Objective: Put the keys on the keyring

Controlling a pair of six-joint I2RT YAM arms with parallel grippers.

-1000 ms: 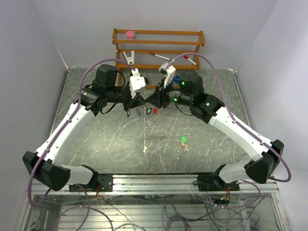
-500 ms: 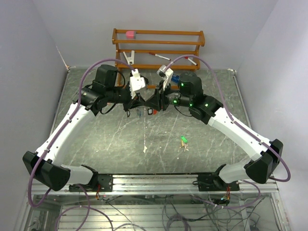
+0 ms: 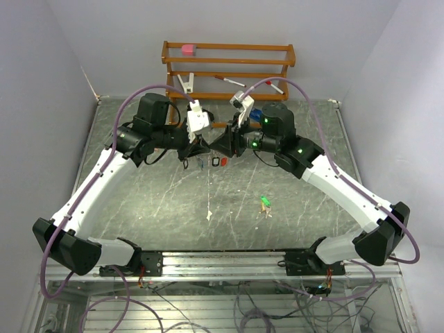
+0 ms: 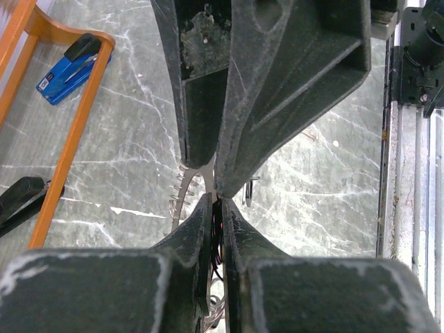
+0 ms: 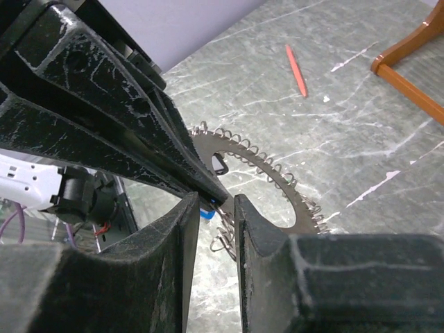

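Two end effectors (image 3: 202, 148) (image 3: 220, 146) at keyring (image 5: 275, 178)

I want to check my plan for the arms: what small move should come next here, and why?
Probably the right gripper should ease its open fingers slightly toward the keyring. The left gripper seems shut on the keyring, and the two grippers meet at its edge, so only a short way appears left.
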